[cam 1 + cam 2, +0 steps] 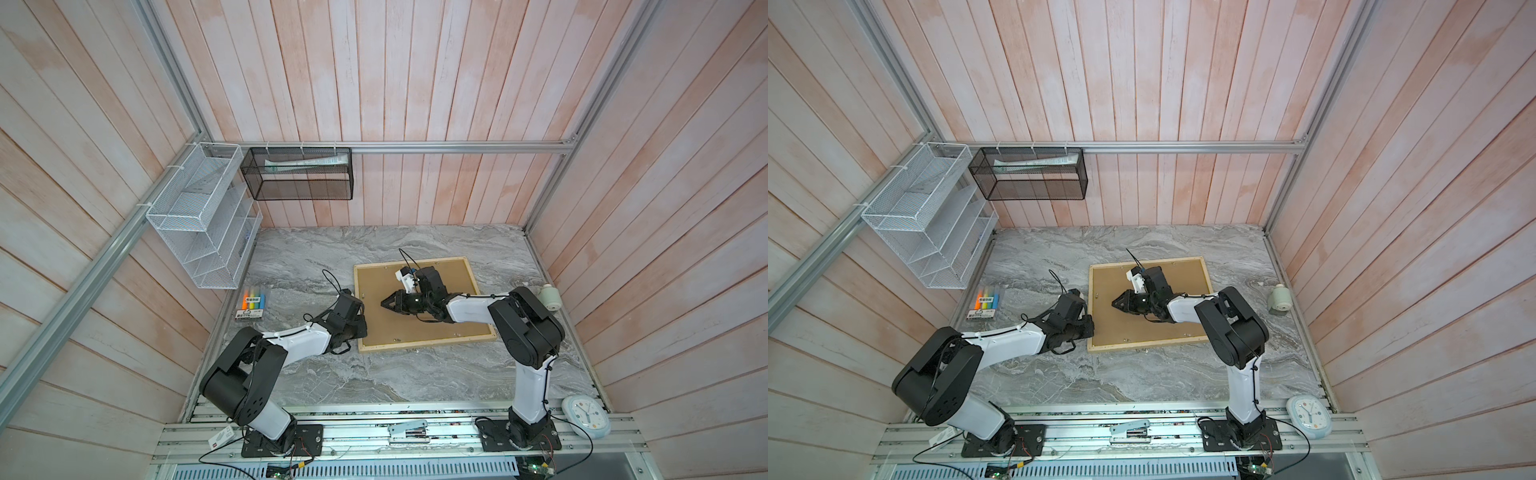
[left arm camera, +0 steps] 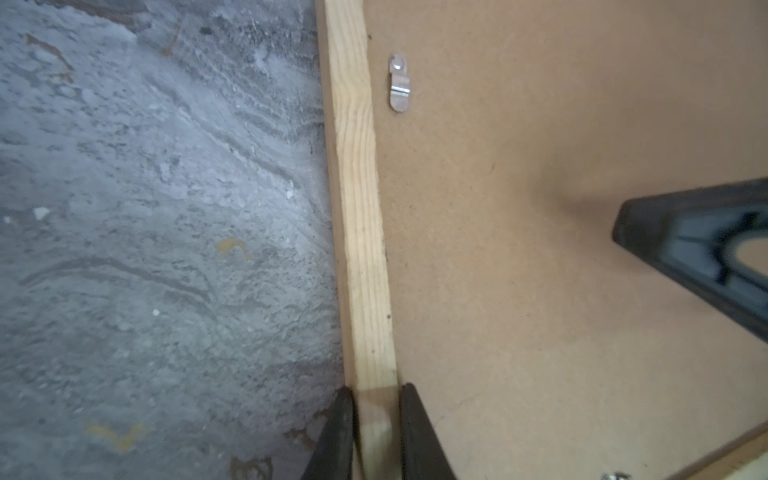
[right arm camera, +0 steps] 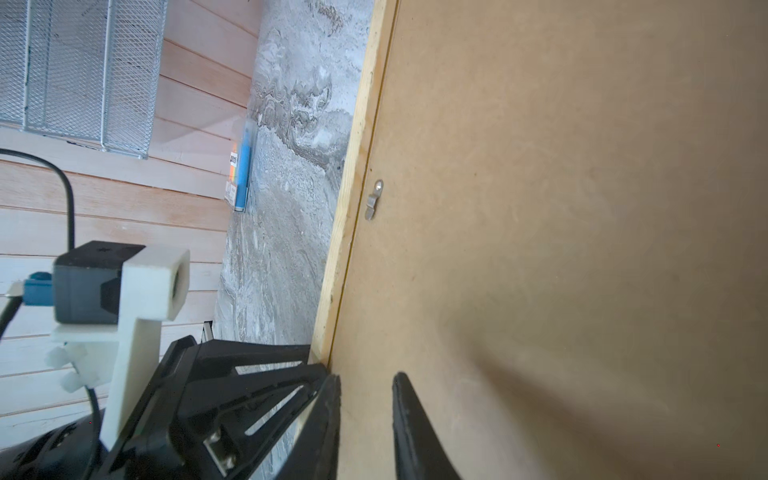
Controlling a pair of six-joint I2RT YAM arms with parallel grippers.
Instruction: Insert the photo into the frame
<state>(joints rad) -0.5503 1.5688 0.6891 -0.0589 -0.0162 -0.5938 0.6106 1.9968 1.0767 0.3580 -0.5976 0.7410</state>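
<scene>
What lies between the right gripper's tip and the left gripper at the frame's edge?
Only bare brown backing board, seen in the left wrist view, separates the right gripper from the left gripper on the frame.

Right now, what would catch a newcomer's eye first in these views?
The frame lies face down in the middle of the grey marble table, its brown backing board filling it. The left claw grips the wooden rail nearest the left arm, one finger on each side. The right claw is poised open over the board.
</scene>
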